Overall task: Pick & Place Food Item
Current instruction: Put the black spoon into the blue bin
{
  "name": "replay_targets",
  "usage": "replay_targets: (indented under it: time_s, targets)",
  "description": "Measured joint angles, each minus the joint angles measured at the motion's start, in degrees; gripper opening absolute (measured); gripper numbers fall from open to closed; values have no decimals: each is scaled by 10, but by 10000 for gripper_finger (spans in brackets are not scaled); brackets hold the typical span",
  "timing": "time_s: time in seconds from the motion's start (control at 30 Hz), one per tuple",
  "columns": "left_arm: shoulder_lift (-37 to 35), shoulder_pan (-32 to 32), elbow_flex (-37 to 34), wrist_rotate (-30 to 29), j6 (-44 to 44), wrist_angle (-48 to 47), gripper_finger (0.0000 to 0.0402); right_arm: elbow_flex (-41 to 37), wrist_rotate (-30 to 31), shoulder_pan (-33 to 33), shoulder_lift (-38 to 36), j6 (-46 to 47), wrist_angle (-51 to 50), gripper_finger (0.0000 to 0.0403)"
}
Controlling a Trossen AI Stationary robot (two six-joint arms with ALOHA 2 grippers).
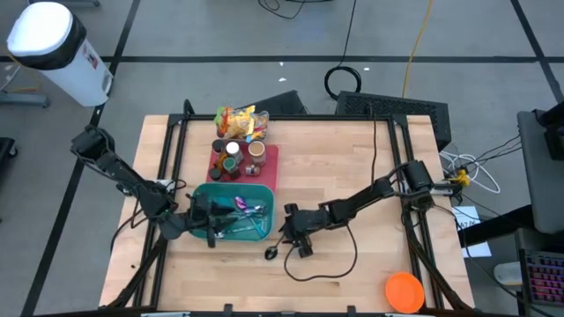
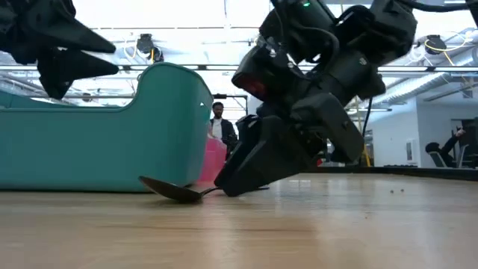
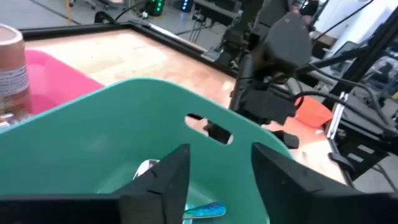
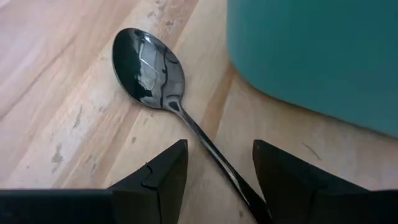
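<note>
From the high view, your right gripper (image 1: 295, 242) sits just below centre, beside the teal bin (image 1: 201, 191), with the spoon (image 1: 272, 253) on the wood at its tip. Your left gripper (image 1: 204, 224) hangs at the bin's left edge. Low view: the spoon (image 2: 173, 190) lies flat on the table, handle running under the right gripper (image 2: 237, 183). Left wrist view: fingers spread, nothing held, over the bin (image 3: 93, 146). Right wrist view: fingers apart, straddling the spoon (image 4: 149, 68) handle, not clamped.
</note>
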Motion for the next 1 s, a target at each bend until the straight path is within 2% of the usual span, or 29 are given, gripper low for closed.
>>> replay_targets:
  time_s: [0.17,0.43,0.67,0.87,1.0]
  targets:
    - [0,0,0,0,53,61,225,12,-8,-8,-1,5,-94,148]
    - [0,0,0,4,134,166,257,-2,-27,-7,0,-5,-157,12]
    - [0,0,0,4,142,198,256,-14,4,18,-11,6,-169,5]
    - [0,8,0,4,140,200,255,-18,66,73,-101,4,-232,2]
    - [0,31,1,13,81,200,255,-18,173,112,-180,-24,-256,1]
